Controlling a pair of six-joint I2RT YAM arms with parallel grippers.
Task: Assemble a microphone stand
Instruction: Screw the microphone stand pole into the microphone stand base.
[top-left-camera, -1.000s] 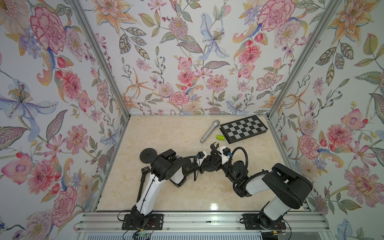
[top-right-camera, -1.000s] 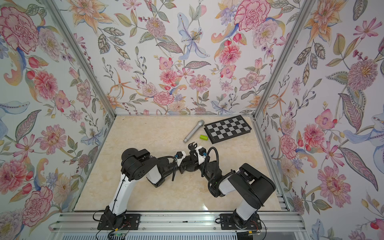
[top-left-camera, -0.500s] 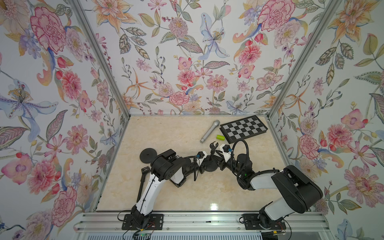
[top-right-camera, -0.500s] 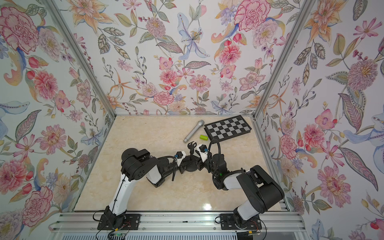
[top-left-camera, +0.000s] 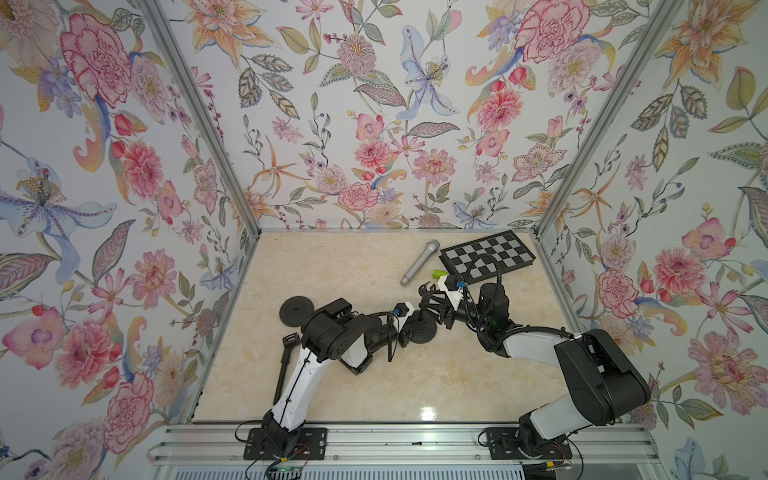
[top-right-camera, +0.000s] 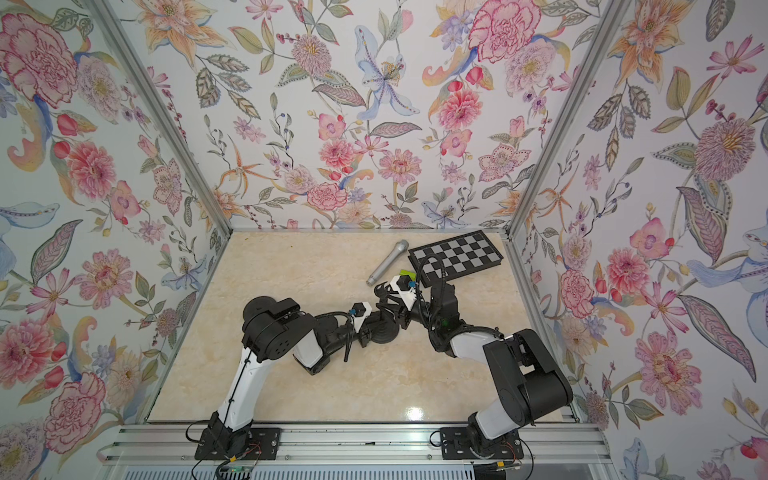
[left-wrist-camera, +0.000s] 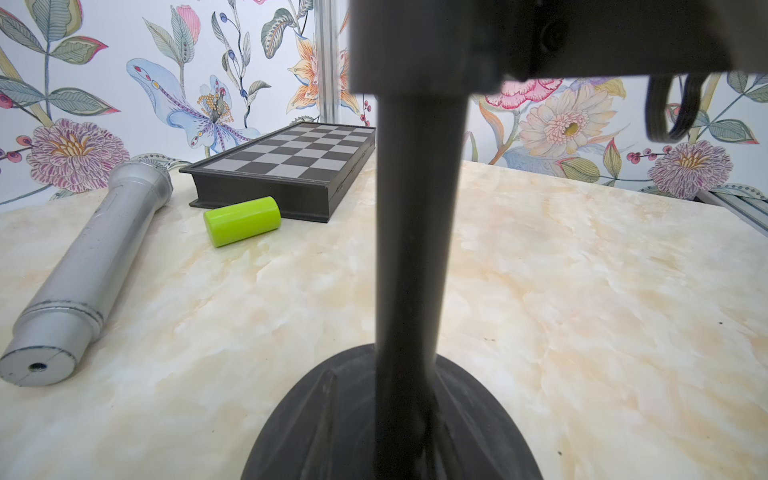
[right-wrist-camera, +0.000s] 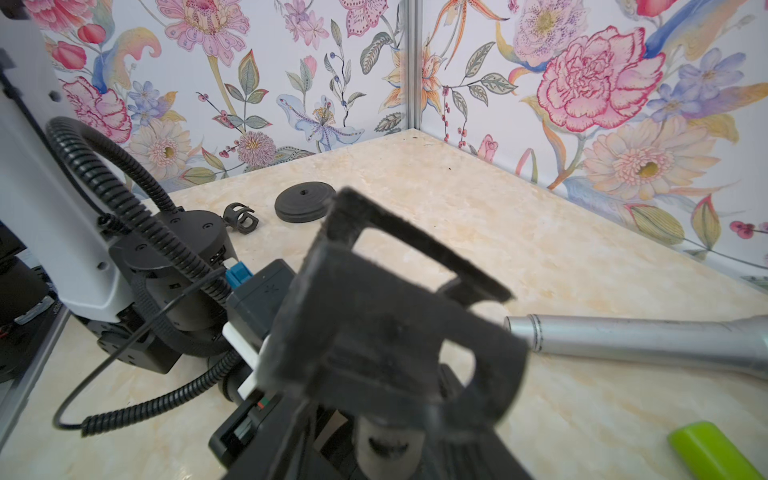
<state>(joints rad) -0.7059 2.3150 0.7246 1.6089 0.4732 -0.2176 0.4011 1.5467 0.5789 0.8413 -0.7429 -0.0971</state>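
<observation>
A black stand with a round base (top-left-camera: 423, 331) and an upright pole (left-wrist-camera: 415, 249) stands mid-table. My left gripper (top-left-camera: 402, 330) reaches in low from the left and is shut on the pole just above the base (left-wrist-camera: 353, 424). A black clip holder (right-wrist-camera: 395, 328) sits at the pole's top, with its prongs (top-left-camera: 426, 289) pointing to the back. My right gripper (top-left-camera: 434, 305) is around the clip from the right; blur hides how its jaws stand. The silver microphone (top-left-camera: 419, 262) lies behind the stand.
A green cylinder (top-left-camera: 439, 273) lies beside the microphone, against a chessboard (top-left-camera: 488, 254) at the back right. At the left lie a second black disc (top-left-camera: 296, 309), a loose clip (right-wrist-camera: 241, 216) and a black rod (top-left-camera: 284, 361). Walls enclose three sides.
My right arm has swung its forearm and elbow to the right while its wrist stays over the stand's top. The left arm and the stand have not moved.
</observation>
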